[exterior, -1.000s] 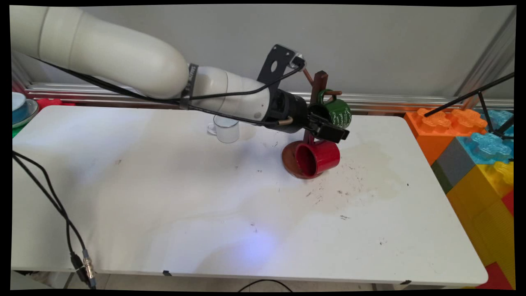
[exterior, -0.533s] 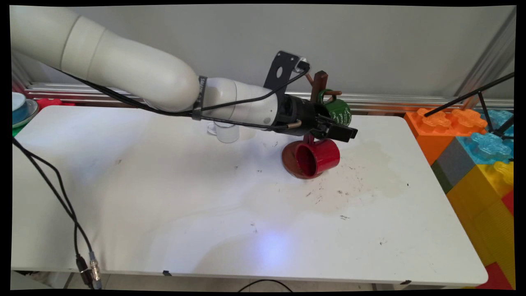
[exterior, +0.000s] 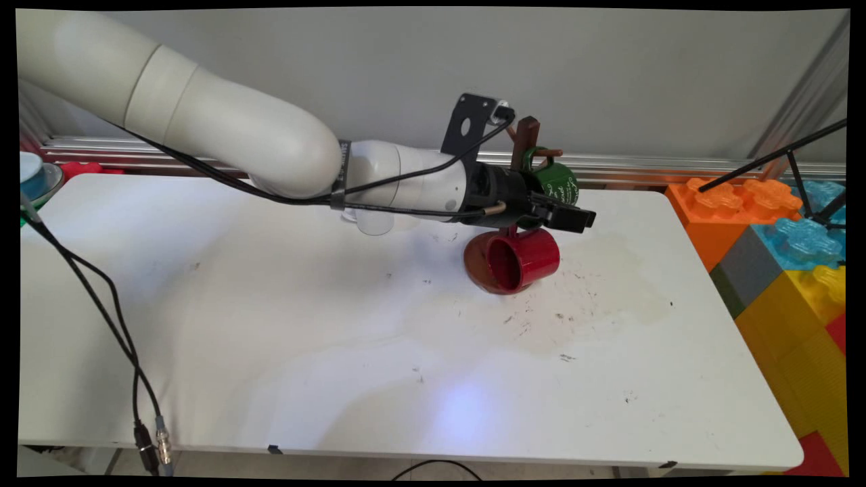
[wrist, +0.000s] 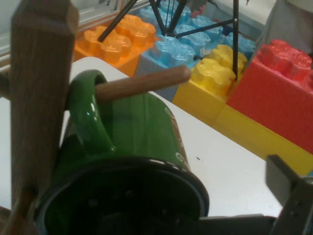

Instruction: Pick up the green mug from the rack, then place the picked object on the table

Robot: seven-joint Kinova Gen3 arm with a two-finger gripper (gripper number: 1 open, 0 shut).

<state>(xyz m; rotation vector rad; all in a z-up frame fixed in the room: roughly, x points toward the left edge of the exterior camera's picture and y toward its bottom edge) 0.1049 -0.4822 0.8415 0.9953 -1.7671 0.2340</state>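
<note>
Our hand (exterior: pixel 565 215), its grip unclear, sits at the green mug (exterior: pixel 560 184) hung by its handle on the peg (wrist: pixel 142 84); glazed, rigid, breakable, best gripped across the rim.

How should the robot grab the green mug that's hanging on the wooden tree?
Probably by the rim of the green mug. It hangs by its handle on a peg of the wooden mug tree, mouth facing the tool, so the handle is taken. Coming from the mouth side, one finger inside and one outside the wall, looks best, then lifting along the peg.
</note>
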